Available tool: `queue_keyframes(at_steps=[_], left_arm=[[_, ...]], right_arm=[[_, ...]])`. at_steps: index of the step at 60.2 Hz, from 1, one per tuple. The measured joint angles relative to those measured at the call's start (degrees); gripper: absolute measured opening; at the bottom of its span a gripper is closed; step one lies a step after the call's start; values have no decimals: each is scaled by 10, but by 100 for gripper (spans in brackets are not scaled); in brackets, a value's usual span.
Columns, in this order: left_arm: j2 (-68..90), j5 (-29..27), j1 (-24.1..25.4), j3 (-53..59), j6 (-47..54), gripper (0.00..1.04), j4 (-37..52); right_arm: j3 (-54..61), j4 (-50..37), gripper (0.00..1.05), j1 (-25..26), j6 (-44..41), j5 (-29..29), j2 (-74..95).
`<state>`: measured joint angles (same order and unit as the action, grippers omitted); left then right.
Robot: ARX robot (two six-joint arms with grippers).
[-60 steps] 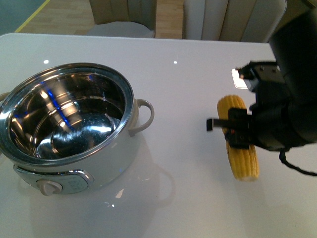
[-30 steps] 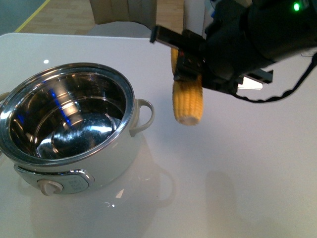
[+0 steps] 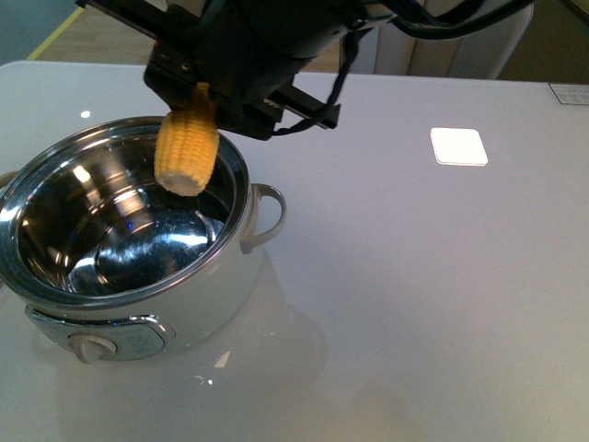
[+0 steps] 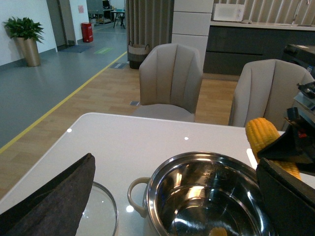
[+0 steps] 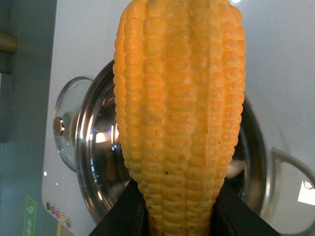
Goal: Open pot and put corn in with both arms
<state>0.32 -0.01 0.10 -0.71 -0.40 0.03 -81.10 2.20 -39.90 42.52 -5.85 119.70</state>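
Right gripper [image 3: 204, 99]: my two black fingers [image 5: 123, 216] are clamped on the narrow end of the husked yellow corn cob [image 3: 187, 147]. The cob hangs nearly upright, cut end down. In the right wrist view it fills the frame, with kernel rows running lengthwise.

Position: the cob is in the air over the open mouth of the large round white pot with the shiny steel interior [image 3: 221, 295], above the far part of the bowl and just inside the rim. It touches neither rim nor wall. A yellow glint shows in the steel below it.

The pot stands uncovered on the glossy white table [image 3: 414, 276], with its cream dial [image 3: 92, 348] facing me and a loop handle [image 3: 267, 212] on its right side.

The glass lid with the chrome knob [image 5: 66, 128] lies flat on the table just beside the pot, on the side away from that handle.

Left gripper [image 4: 174, 167]: my fingers [image 4: 59, 196] are spread wide with nothing between them. One dark pad overlaps the lid's edge in the picture; I cannot tell if they touch.

A bright white square [image 3: 458, 145] lies on the table, well apart from the pot. Two beige chairs [image 4: 170, 78] stand behind the table.
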Motion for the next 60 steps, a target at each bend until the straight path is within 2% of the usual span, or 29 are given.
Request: queue_keyframes(at_steps=[18,33,43,60], left_arm=[[0,0,0,0,0,98,0],[0,0,0,0,0,98,0],[0,0,0,0,0,98,0],[0,0,0,0,0,98,0]], right_arm=[[-72,32,20,-43,12,-9,84],[-111,59,20,-46,7,-9,114],[-114,60,48,-44,4,-10,116],[-36,-11,94,-19,52,-18,69]])
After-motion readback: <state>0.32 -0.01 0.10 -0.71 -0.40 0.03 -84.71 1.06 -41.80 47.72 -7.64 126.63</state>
